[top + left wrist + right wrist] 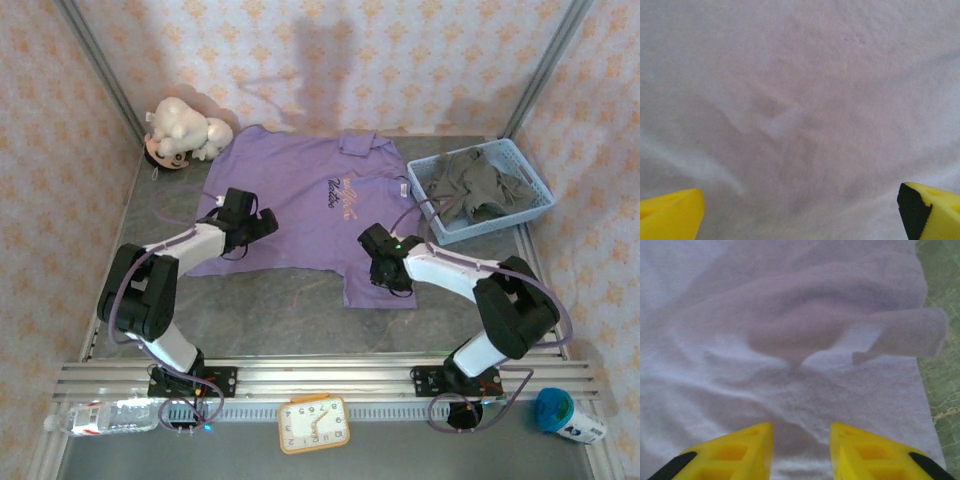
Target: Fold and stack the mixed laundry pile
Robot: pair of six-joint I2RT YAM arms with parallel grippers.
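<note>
Purple shirt: the purple shirt (300, 200) is laid flat on the table (270, 305), spread from the centre toward the far edge. Its right part is seen doubled over, reaching nearer the near edge than the rest. Script lettering (340, 195) is visible on the chest.
Grey shirt: the grey shirt (470, 185) is bundled inside the basket (492, 226) at the far right corner, unfolded.
Left gripper: the left gripper (800, 215) is held over the left half of the purple shirt. Its jaws are spread wide; one yellow finger (670, 215) is seen at each lower corner of the wrist view, with smooth cloth between them.
Right gripper: the right gripper (802, 450) is positioned over the doubled right part of the purple shirt, near its right border. Its jaws are parted by a narrow gap, with the yellow fingers (740, 452) above wrinkled cloth. Whether the cloth is touched cannot be told.
Sleeve: a rolled sleeve end (910, 332) is seen ahead of the right gripper, lying across the shirt's right border.
Other items: a toy (185, 130) is placed at the far left corner, beside the purple shirt's hem. A clock (313, 423), a bottle (110, 415) and a cup (555, 410) are set along the near edge.
</note>
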